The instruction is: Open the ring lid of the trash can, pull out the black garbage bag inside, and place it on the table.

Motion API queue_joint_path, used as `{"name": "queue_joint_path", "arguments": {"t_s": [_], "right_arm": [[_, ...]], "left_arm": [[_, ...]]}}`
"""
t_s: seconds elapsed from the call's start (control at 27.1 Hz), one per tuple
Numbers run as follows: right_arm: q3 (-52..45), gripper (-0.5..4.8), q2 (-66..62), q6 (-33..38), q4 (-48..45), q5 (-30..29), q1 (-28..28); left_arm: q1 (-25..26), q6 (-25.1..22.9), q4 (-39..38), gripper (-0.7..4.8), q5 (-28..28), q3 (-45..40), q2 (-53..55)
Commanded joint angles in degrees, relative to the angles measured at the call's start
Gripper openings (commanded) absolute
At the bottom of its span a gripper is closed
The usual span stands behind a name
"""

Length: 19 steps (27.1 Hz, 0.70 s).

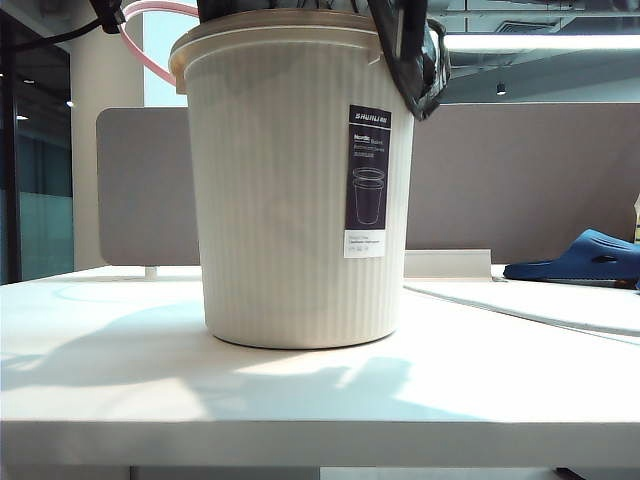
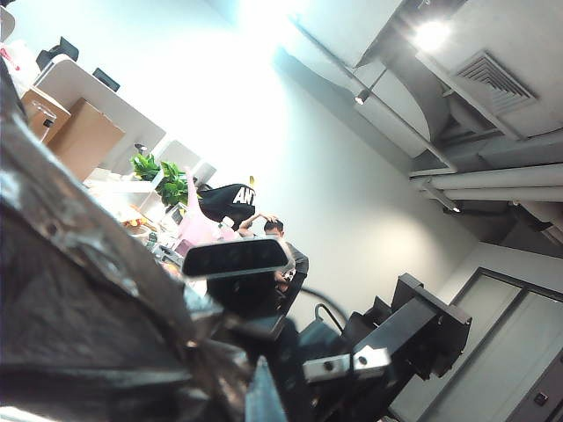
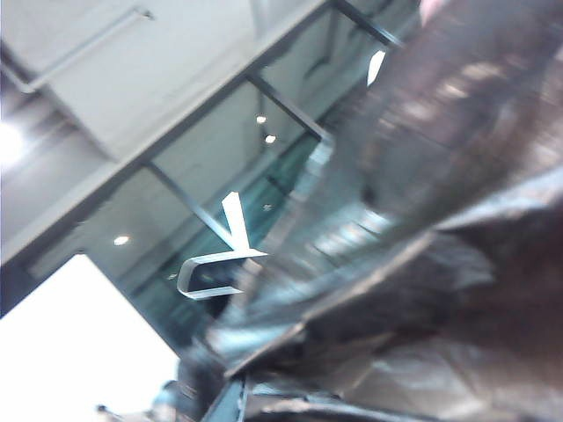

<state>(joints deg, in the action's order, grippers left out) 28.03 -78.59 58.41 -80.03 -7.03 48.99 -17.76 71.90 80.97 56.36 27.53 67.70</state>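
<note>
The bench (image 1: 300, 400) lies nearest the camera, a white top with a thick front edge, and the trash can (image 1: 295, 190) stands upright on it a little left of the middle. The can is cream, ribbed, with a dark label (image 1: 368, 180) facing the camera.

At the upper left, the pink ring lid (image 1: 140, 45) is off the rim and hangs tilted beside the can's left shoulder; what holds it is cut off by the frame's edge. Neither hand shows clearly in the exterior view.

In the left wrist view, the left hand (image 2: 237, 360) is buried in crinkled black plastic; its fingers are together, apparently pinching the garbage bag (image 2: 79, 299), though the contact itself is hidden.

Over the can's right rim a fold of the black garbage bag (image 1: 420, 70) hangs outside, the rest still inside the can or above the frame.

In the right wrist view the right hand (image 3: 264, 396) is pressed together too, with glossy bag film (image 3: 422, 246) bunched all around it; the fingers themselves are covered, so the exact grip cannot be seen.

A blue slipper (image 1: 585, 258) lies at the far right, well apart from the can.
</note>
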Motion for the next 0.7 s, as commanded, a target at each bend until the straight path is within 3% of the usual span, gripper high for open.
{"name": "queue_joint_path", "arguments": {"t_s": [0.04,0.3,0.44,0.7], "right_arm": [[3.17,-0.01,0.35,-0.85,-0.87,-3.63,-0.92],[7.61,-0.01,0.35,-0.98,0.52,-7.72,-2.43],[9.49,-0.01,0.35,-0.92,1.03,-8.68,-3.72],[16.33,-0.01,0.37,0.09,7.04,-15.28,-8.31]], "left_arm": [[-0.04,0.79,2.05,-0.06,-2.34,0.35,-0.20],[-0.04,0.98,2.08,-0.06,-4.81,1.20,-0.20],[-0.09,1.03,2.03,-0.06,-4.87,5.46,-0.20],[-0.09,0.48,-1.40,-0.06,-5.25,10.58,-0.15]]}}
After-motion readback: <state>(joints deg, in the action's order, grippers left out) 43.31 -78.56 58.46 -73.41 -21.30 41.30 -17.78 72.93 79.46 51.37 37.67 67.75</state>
